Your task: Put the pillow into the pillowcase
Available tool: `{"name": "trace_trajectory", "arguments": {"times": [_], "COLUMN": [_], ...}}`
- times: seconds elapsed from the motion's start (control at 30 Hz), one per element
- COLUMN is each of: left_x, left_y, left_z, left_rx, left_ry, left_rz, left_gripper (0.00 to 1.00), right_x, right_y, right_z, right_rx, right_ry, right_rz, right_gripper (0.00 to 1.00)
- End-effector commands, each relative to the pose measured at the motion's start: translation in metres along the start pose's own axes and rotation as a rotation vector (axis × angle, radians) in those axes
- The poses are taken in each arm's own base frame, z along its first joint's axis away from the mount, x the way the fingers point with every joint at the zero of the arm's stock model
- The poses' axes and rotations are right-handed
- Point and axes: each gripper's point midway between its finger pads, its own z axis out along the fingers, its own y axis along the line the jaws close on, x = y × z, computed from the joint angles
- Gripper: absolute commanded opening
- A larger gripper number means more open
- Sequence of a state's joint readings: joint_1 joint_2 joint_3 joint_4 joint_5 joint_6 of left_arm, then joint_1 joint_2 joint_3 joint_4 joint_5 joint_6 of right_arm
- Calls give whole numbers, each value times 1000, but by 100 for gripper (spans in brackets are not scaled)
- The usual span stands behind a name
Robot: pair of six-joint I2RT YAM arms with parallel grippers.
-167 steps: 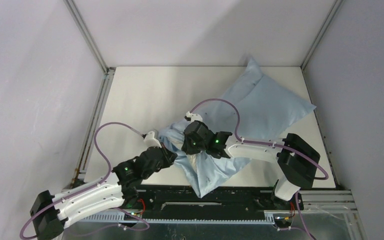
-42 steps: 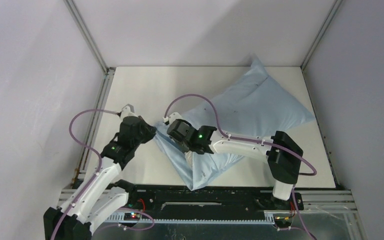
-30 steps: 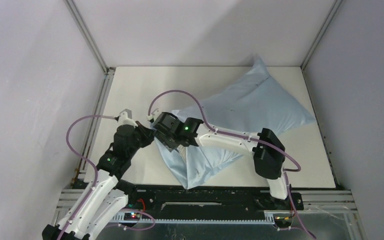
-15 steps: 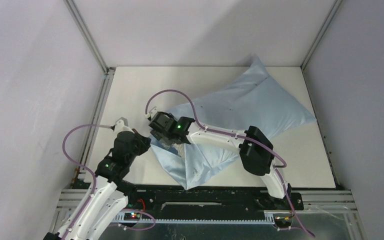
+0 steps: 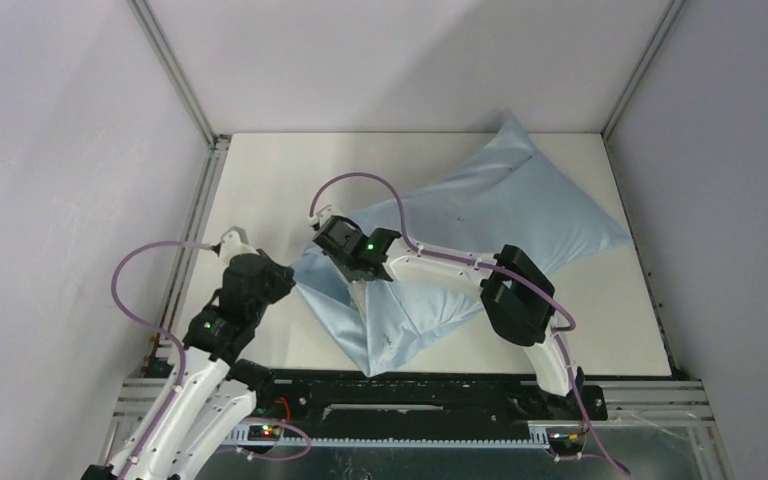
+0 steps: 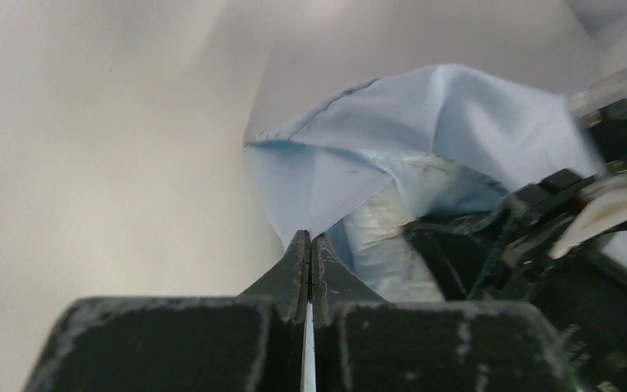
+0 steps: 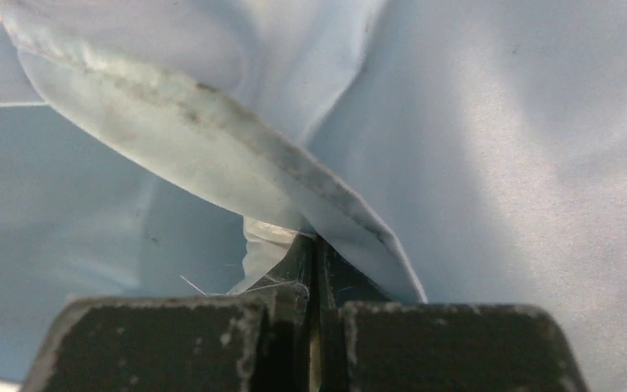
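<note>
The light blue pillowcase (image 5: 520, 200) lies slantwise from the far right corner to the near middle, plump with the pillow inside. Its open end faces near-left. In the left wrist view a strip of white pillow (image 6: 380, 237) shows in the mouth of the pillowcase (image 6: 424, 114). My left gripper (image 5: 288, 282) (image 6: 309, 238) is shut on the left edge of the opening. My right gripper (image 5: 358, 282) (image 7: 317, 241) is shut at the pillowcase (image 7: 498, 122) hem, which folds over its tips. A scrap of white pillow (image 7: 263, 241) sits beside them.
The cream table (image 5: 260, 180) is boxed in by grey walls and metal corner posts (image 5: 175, 75). A black rail (image 5: 420, 392) runs along the near edge by the arm bases. Purple cables loop over both arms.
My right gripper has closed at the hem and shifted slightly toward the far side. The left arm pulled to the left, spreading the opening's left edge.
</note>
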State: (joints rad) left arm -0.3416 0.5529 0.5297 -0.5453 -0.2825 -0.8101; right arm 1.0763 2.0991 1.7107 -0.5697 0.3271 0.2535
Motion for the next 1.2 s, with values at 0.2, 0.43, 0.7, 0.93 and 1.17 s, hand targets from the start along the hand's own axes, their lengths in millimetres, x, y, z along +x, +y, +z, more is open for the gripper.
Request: {"name": "trace_trajectory", "arguments": {"times": [0.2,0.43,0.7,0.93,1.17], "left_x": [-80,10,87,78,66], "left_y": [-108,-131,-52,-41,-45], "left_z": [-28,-27,25,38,39], "left_rx": [341,536,238,158,176], "left_ry": [-143,140,327,299,269], "left_rz": [61,81,60,38,19], "left_gripper": [0,0,0,0,0], "right_x": [1,-72,-76,-29,18], "right_y": [-8,-31,-14,-1,21], "right_z": [-2,-10,-46,-80,-97], "right_rx": [-50,-129,-184,-135,-83], "right_ry": [54,-67,-109,-68,-12], "right_rz": [69,329,297,193,-31], "right_gripper": [0,0,52,60,61]}}
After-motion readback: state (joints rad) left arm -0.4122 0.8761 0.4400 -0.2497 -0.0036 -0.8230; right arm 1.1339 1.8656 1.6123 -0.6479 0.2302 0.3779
